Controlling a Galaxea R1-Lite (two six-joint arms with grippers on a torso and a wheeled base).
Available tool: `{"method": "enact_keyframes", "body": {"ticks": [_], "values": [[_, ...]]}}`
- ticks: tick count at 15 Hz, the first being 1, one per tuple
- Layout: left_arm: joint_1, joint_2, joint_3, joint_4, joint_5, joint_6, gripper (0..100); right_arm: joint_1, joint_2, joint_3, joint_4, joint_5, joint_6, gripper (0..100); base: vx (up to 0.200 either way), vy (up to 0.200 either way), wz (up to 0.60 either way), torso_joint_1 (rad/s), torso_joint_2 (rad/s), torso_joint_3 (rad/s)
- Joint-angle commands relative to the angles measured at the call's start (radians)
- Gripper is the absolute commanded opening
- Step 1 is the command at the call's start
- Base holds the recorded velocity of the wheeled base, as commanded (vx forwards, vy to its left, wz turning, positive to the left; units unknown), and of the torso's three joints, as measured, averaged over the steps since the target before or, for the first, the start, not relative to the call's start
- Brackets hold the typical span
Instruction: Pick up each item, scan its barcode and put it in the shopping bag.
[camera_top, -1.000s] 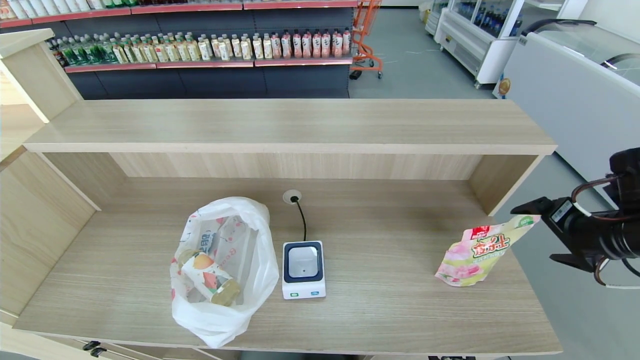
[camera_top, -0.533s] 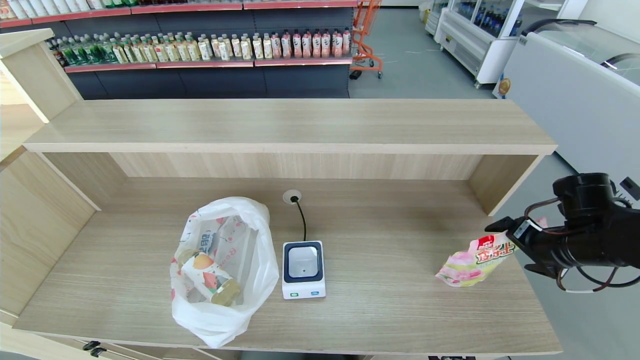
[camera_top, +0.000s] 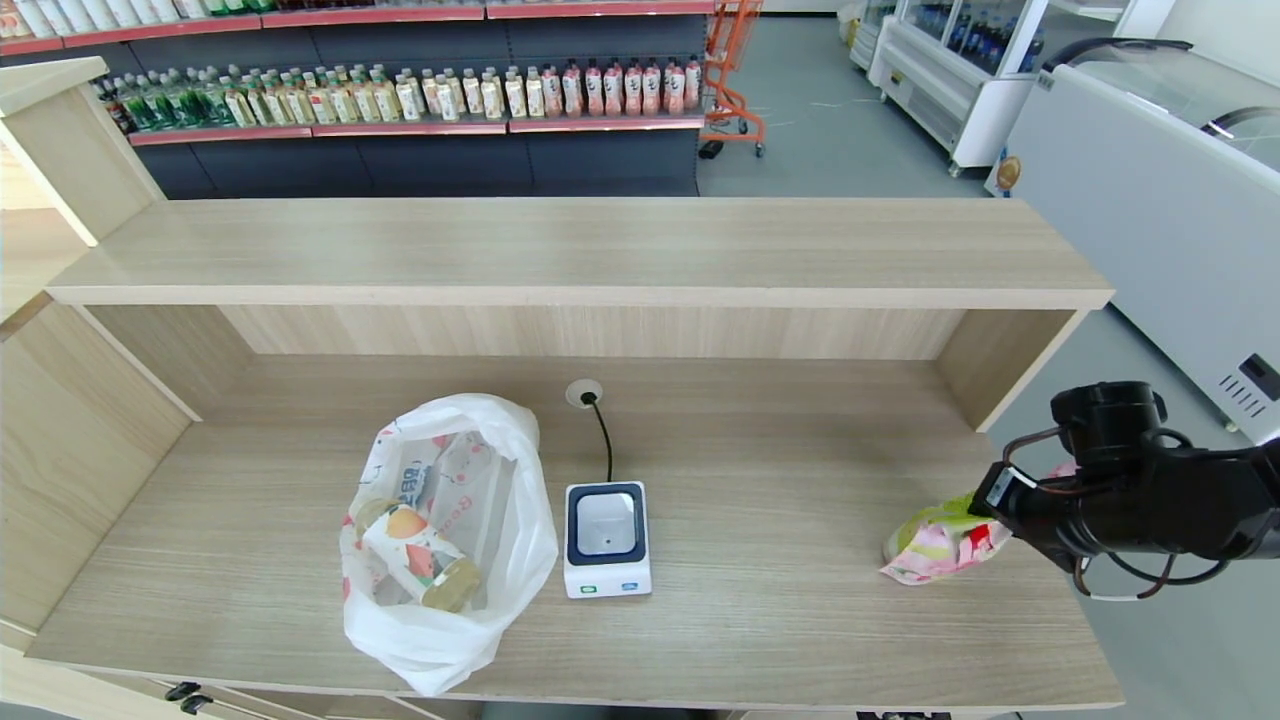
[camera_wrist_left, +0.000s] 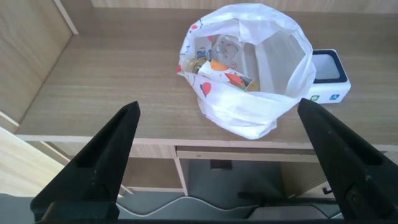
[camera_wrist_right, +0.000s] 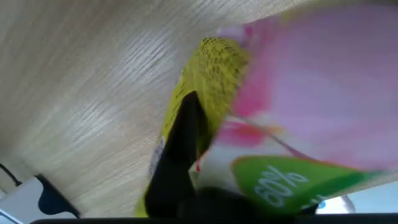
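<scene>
Our right hand, pinching the pouch, has swung down and bunched it up on the tabletop. Scanner next, we reckon.

1. The right arm is showing at about four o'clock in the head view, wearing matte black throughout, with thick, rounded segments.
2. A squat cylindrical housing is sitting at the arm's twelve o'clock, also black, its rim catching a dull sheen.
3. Thin dark cables are looping off the housing's nine o'clock side, and another is hanging in an arc at the arm's six o'clock.
4. A small white label is showing on the right gripper.
5. The left gripper is showing two flat, matte black, wedge-shaped fingers, tapering to blunt tips.
</scene>
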Motion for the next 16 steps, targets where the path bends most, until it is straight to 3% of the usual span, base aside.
{"method": "enact_keyframes", "body": {"ticks": [1, 5, 6, 8, 9, 11, 13, 14, 16], "values": [[0.000, 0.000, 0.000, 0.000, 0.000, 0.000, 100, 0.013, 0.039, 0.002, -0.024, 0.000, -0.039, 0, 0.000, 0.000, 0.00, 0.000, 0.00, 0.000], [0.000, 0.000, 0.000, 0.000, 0.000, 0.000, 100, 0.018, -0.011, 0.014, -0.045, 0.006, -0.213, 0, 0.000, 0.000, 0.00, 0.000, 0.00, 0.000], [0.000, 0.000, 0.000, 0.000, 0.000, 0.000, 100, 0.018, -0.057, 0.019, -0.045, 0.039, -0.256, 0, 0.000, 0.000, 0.00, 0.000, 0.00, 0.000], [0.000, 0.000, 0.000, 0.000, 0.000, 0.000, 100, 0.009, -0.160, 0.057, -0.056, 0.200, -0.325, 0, 0.000, 0.000, 0.00, 0.000, 0.00, 0.000], [0.000, 0.000, 0.000, 0.000, 0.000, 0.000, 100, -0.021, -0.225, 0.111, -0.100, 0.375, -0.408, 0, 0.000, 0.000, 0.00, 0.000, 0.00, 0.000], [0.000, 0.000, 0.000, 0.000, 0.000, 0.000, 100, -0.054, -0.292, 0.181, -0.119, 0.623, -0.572, 0, 0.000, 0.000, 0.00, 0.000, 0.00, 0.000], [0.000, 0.000, 0.000, 0.000, 0.000, 0.000, 100, -0.073, -0.311, 0.212, -0.123, 0.793, -0.701, 0, 0.000, 0.000, 0.00, 0.000, 0.00, 0.000], [0.000, 0.000, 0.000, 0.000, 0.000, 0.000, 100, -0.084, -0.301, 0.230, -0.149, 0.968, -0.855, 0, 0.000, 0.000, 0.00, 0.000, 0.00, 0.000], [0.000, 0.000, 0.000, 0.000, 0.000, 0.000, 100, -0.084, -0.292, 0.240, -0.172, 1.217, -1.062, 0, 0.000, 0.000, 0.00, 0.000, 0.00, 0.000]]}}
